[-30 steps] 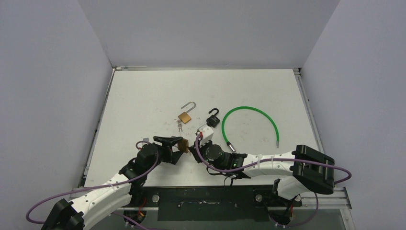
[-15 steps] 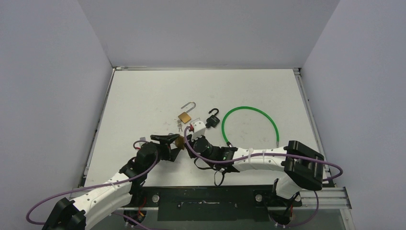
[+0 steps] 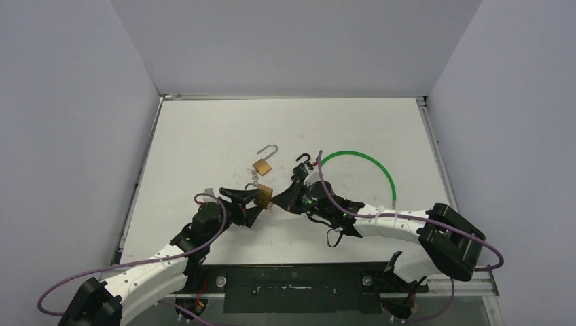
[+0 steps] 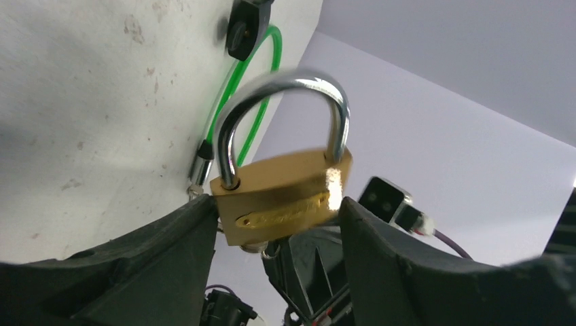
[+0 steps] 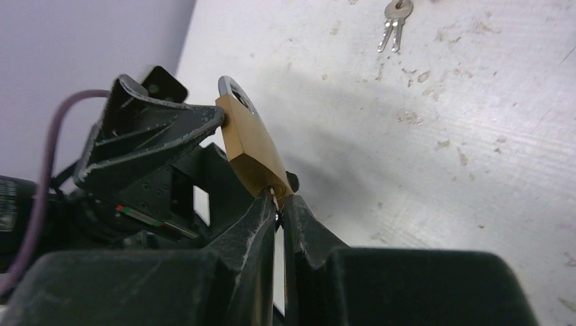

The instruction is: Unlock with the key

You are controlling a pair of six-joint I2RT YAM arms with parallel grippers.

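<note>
Padlock [image 4: 282, 187], shackle [image 4: 285, 85] closed, is clamped by left gripper [image 4: 275, 221]. Right gripper [image 5: 280, 204] pinches key [image 4: 257, 246] at its underside. Insertion appears done; next move: rotate key, holding body steady.

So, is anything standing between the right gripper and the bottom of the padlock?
Nothing visible. The right gripper, shut on the key, sits right at the underside of the padlock, which the left gripper holds.
</note>
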